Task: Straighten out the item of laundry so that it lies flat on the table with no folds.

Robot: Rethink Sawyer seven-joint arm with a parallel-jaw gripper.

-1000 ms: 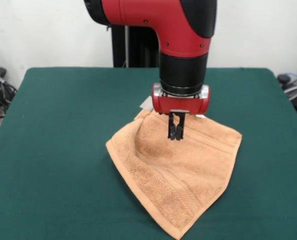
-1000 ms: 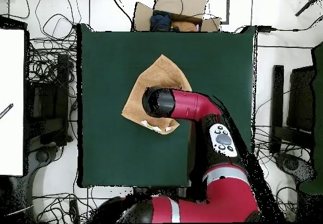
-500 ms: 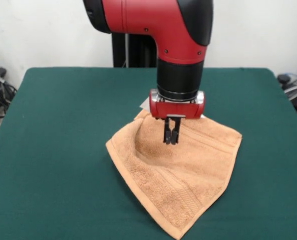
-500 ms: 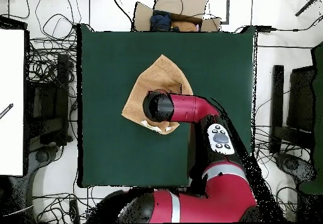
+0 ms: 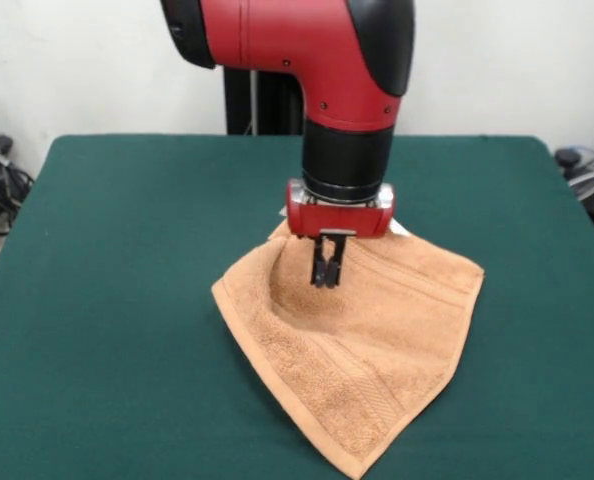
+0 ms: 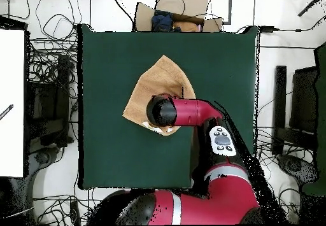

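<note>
Gripper (image 5: 325, 272) hangs straight down from the red and black arm (image 5: 322, 60), its two thin black fingers drawn together with no gap showing between them, nothing visibly pinched. Tips sit low over the towel (image 5: 352, 335), at or just above the cloth; contact cannot be told from the front view. In the overhead view the arm's wrist covers the gripper entirely. The towel, peach-orange terry, lies on the dark green desk (image 5: 117, 300), roughly at the desk's middle and a little toward the front camera's side. It is not flat: seen from the front it makes a kite shape, one pointed corner nearest the camera, one corner out to the right of the gripper, one to its left, and the far corner tucked behind the gripper's red housing. A raised ridge runs from that far corner down the left part of the cloth, with a shaded hollow just beside it, directly below the gripper. Woven border bands run along the lower left edge and along the upper right edge. A small white tag (image 5: 288, 208) peeks out just left of the gripper housing, at the towel's far corner. Overhead, the towel (image 6: 160, 83) shows beyond the wrist, on the side away from the robot's base, green desk (image 6: 108, 141) all around it.
</note>
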